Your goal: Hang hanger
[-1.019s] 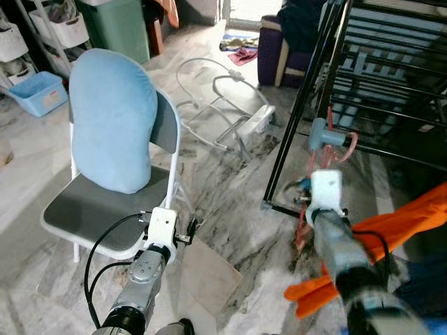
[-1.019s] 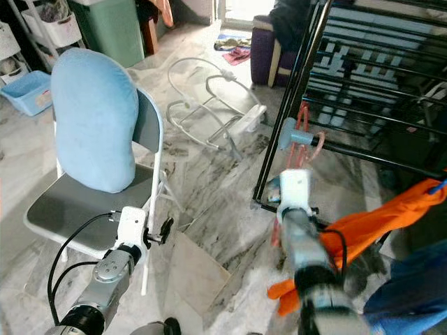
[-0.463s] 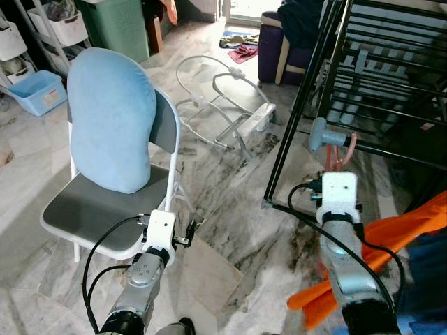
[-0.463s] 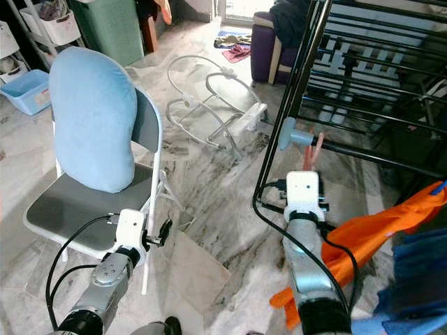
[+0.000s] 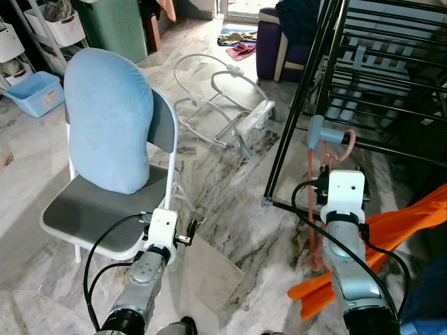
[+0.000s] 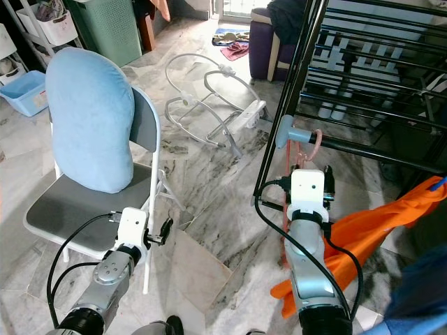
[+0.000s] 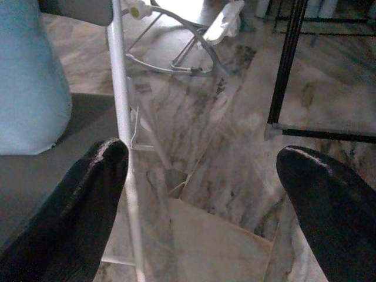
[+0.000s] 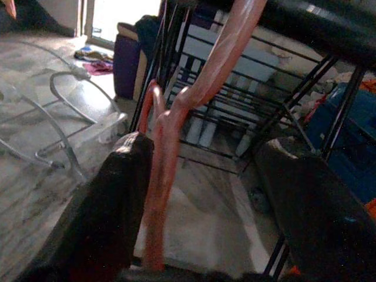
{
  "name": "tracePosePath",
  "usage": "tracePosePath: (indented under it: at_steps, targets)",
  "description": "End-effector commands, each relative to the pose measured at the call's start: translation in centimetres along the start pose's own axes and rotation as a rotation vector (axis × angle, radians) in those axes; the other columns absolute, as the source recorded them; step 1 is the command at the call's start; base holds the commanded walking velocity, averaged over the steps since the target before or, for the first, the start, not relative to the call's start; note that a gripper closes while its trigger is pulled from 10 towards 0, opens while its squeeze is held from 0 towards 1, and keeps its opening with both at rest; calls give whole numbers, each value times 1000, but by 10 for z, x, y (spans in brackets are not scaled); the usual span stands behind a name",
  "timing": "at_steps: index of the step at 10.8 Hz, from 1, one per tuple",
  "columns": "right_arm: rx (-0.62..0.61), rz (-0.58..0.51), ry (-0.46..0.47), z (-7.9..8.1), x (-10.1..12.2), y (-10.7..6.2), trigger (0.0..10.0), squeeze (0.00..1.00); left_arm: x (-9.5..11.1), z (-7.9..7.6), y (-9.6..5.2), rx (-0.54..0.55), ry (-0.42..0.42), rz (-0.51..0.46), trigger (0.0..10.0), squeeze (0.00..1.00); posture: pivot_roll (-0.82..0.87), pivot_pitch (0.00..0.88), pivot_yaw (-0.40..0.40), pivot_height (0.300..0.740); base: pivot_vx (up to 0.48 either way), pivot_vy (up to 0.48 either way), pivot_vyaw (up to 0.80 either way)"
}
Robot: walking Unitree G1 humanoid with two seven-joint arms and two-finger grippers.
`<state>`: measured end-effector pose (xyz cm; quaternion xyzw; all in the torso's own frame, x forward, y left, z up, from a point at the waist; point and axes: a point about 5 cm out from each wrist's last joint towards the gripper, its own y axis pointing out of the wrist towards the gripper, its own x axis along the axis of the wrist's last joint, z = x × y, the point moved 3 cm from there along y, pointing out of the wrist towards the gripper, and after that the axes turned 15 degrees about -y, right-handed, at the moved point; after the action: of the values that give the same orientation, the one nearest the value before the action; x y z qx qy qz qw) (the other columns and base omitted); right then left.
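A coral-pink hanger (image 8: 170, 135) rises between my right gripper's fingers and lies against one finger (image 8: 111, 200). Its hook curves up over a black bar of the drying rack (image 5: 300, 105). The right gripper (image 8: 205, 153) stands open, its fingers wide apart. In the eye views the hanger (image 5: 311, 209) runs down beside the rack's corner post, with an orange cloth (image 5: 391, 230) hanging separately at the lower right. My left gripper (image 7: 200, 158) is open and empty, low beside the chair (image 5: 98, 209).
The grey folding chair carries a blue cushion (image 5: 108, 118). A white tubular rocker frame (image 5: 223, 105) lies on the marble floor between the chair and the rack. A blue tub (image 5: 35, 91) and a green bin (image 5: 115, 28) stand at the far left.
My right arm has risen and is still moving, with the hanger's hook up at the bar. The left arm has stayed put.
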<state>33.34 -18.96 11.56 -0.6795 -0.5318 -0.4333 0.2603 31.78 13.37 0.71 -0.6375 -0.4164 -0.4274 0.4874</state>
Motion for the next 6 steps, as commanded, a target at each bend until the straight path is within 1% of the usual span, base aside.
tracePosePath:
  at_steps: [1, 3, 4, 6]
  targets:
    - [6, 17, -18, -1, -6, -1, 10000, 1000, -3, 0, 0, 9, 11, 10, 10000, 0, -78, 120, 35, 740, -251, 0, 0]
    - [33, 13, -24, 0, -7, 0, 10000, 1000, -1, 2, 1, 29, 15, 10, 10000, 0, -75, 111, 30, 740, -285, 0, 0]
    - [82, 22, -19, 4, -11, 0, 10000, 1000, -1, 2, 2, 28, 14, 15, 10000, 0, -73, 105, 33, 740, -307, 0, 0]
    - [177, -1, -54, 10, -12, 0, 10000, 1000, 1, 3, 4, 19, 35, 15, 10000, 0, -76, 91, 37, 740, -309, 0, 0]
